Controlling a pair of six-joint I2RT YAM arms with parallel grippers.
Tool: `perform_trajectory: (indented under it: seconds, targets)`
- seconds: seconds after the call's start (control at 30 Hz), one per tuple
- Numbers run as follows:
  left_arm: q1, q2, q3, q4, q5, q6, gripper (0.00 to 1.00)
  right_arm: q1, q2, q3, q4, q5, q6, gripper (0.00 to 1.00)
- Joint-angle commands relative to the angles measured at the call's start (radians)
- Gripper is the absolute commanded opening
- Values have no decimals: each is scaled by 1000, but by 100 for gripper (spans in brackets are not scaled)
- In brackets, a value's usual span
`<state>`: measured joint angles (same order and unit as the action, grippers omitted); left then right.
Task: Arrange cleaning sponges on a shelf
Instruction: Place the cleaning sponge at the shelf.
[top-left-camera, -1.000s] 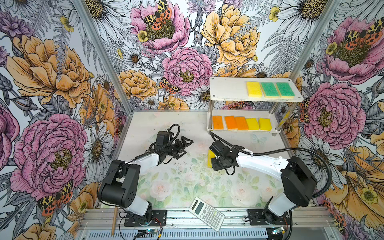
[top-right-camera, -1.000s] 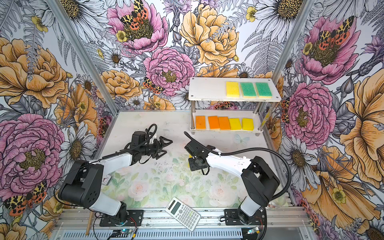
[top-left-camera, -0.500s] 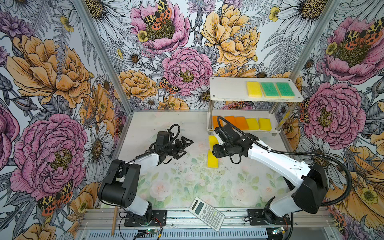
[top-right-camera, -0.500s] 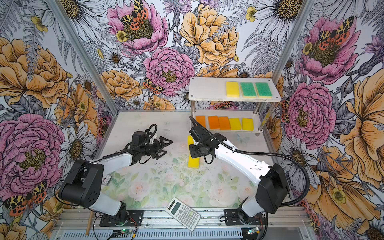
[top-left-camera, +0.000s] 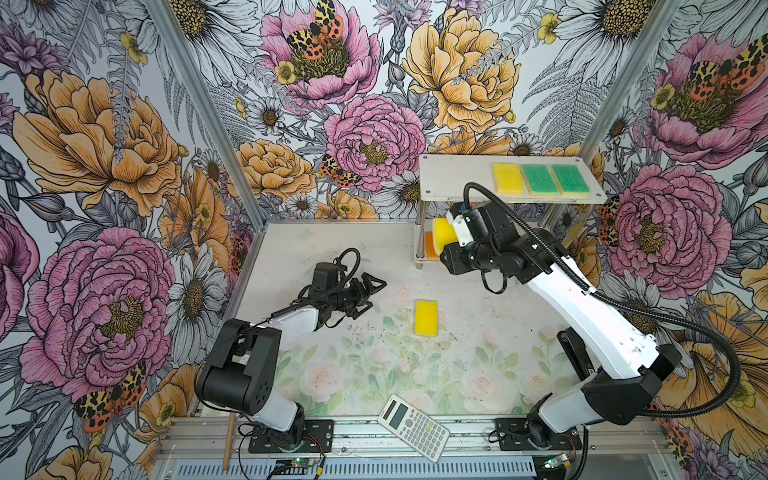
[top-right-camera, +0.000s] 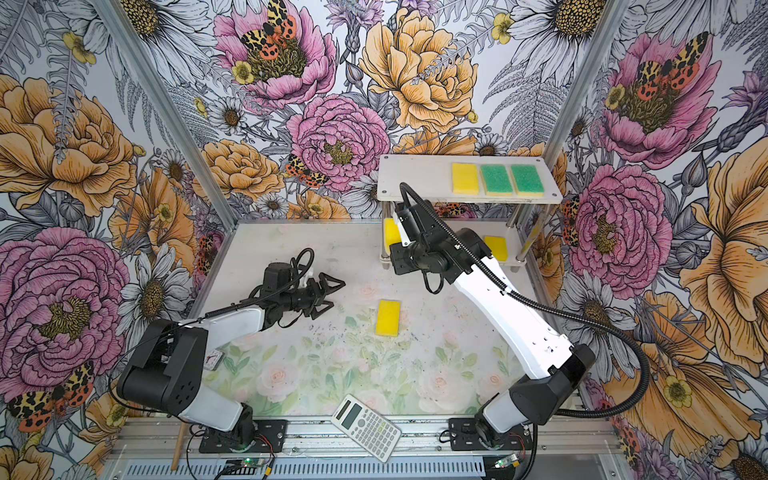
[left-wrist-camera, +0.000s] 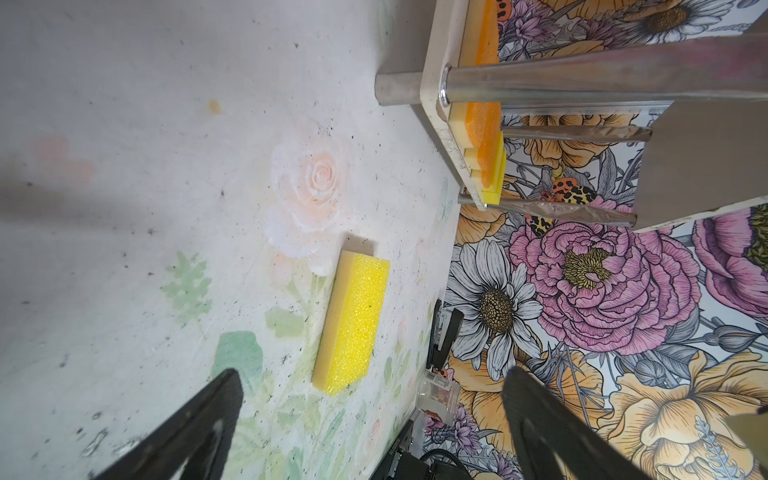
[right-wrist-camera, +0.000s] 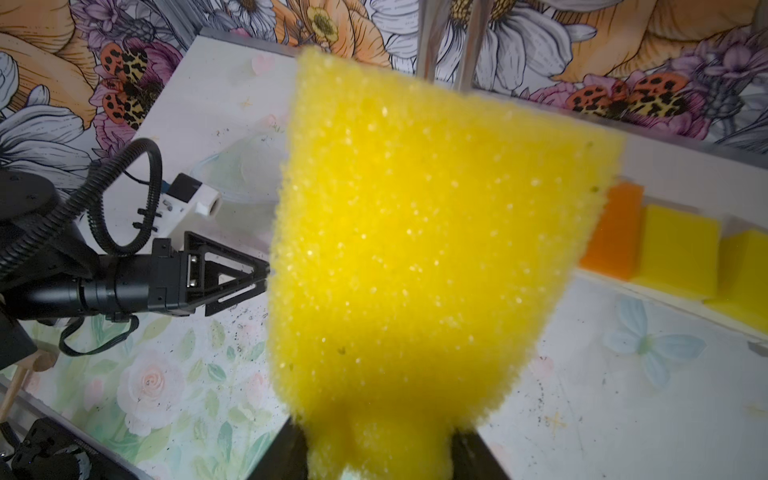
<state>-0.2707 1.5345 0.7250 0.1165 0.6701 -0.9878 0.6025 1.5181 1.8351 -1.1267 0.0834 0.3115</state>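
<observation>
The shelf (top-left-camera: 453, 178) stands at the back right. Its top board carries a yellow sponge (top-left-camera: 508, 178) and two green-topped sponges (top-left-camera: 539, 179). Orange (right-wrist-camera: 611, 232) and yellow sponges (right-wrist-camera: 677, 249) line the lower tier, mostly hidden by my right arm in both top views. My right gripper (right-wrist-camera: 378, 453) is shut on a yellow sponge (top-left-camera: 444, 237), held in the air at the shelf's left front post. Another yellow sponge (top-left-camera: 426, 317) lies flat mid-table. My left gripper (top-left-camera: 372, 296) hangs open just left of it, holding nothing.
A white calculator (top-left-camera: 413, 427) lies across the front rail. A wooden stick (top-left-camera: 227, 440) lies by the left arm's base. Flowered walls close in the left, back and right sides. The shelf's metal posts (left-wrist-camera: 582, 83) stand close to the held sponge.
My right gripper has lifted one yellow sponge off the table and carried it back and right to the shelf's left end. The other yellow sponge stayed on the table. The left arm has not moved.
</observation>
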Motion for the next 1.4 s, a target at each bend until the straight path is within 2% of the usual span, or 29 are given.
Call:
perform_trajectory:
  seconds: [0.0, 0.1, 0.4, 0.6, 0.9, 1.37]
  targets:
    - [7, -15, 2, 10, -1, 24, 99, -25, 42, 125, -56, 75, -56, 46]
    - [8, -21, 1, 9, -1, 23, 99, -56, 85, 246, -75, 117, -78, 47]
    - [8, -40, -6, 10, 0, 20, 99, -174, 254, 614, -90, 125, -125, 49]
    - [8, -50, -6, 4, -3, 21, 99, -254, 376, 775, -89, 115, -130, 50]
    - [10, -55, -4, -1, -7, 21, 99, -348, 502, 823, -87, 18, -125, 52]
    - [10, -50, 4, -8, -15, 19, 99, -381, 549, 856, -81, -11, -174, 52]
